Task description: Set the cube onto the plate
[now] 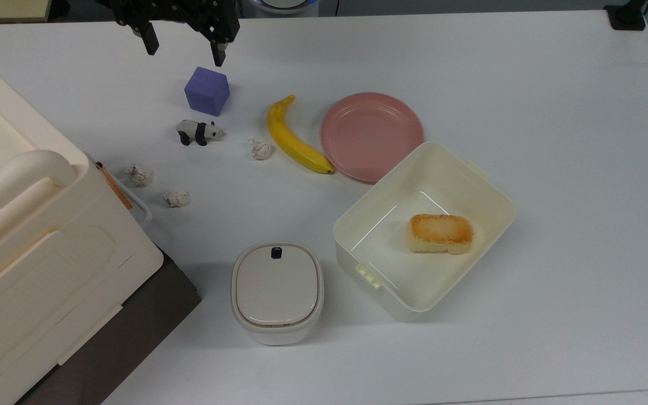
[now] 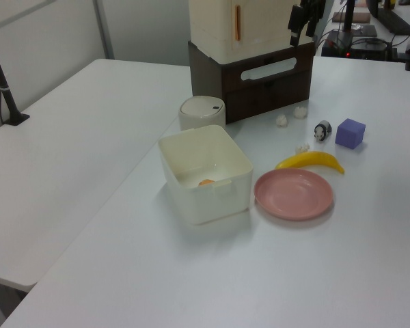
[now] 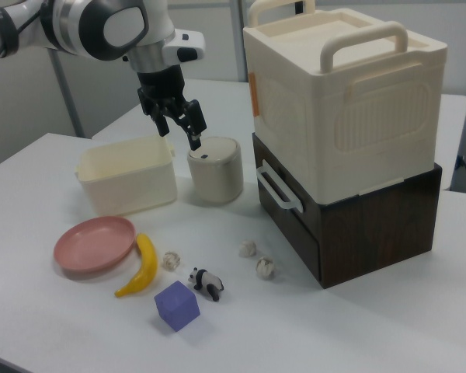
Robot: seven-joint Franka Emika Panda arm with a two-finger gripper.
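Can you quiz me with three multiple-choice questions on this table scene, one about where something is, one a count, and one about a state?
1. Where is the bread piece?
A. on the plate
B. inside the open cream box
C. on top of the lidded container

2. How many small crumpled white balls lie on the table?
A. one
B. three
C. five

3. What is the gripper doing?
A. gripping the cube
B. open, up off the table, holding nothing
C. pressing on the banana

Answers: 1 B, it lies on the floor of the cream box. 2 B, three balls. 3 B, its fingers are apart above the table while the cube sits alone and the plate is bare.
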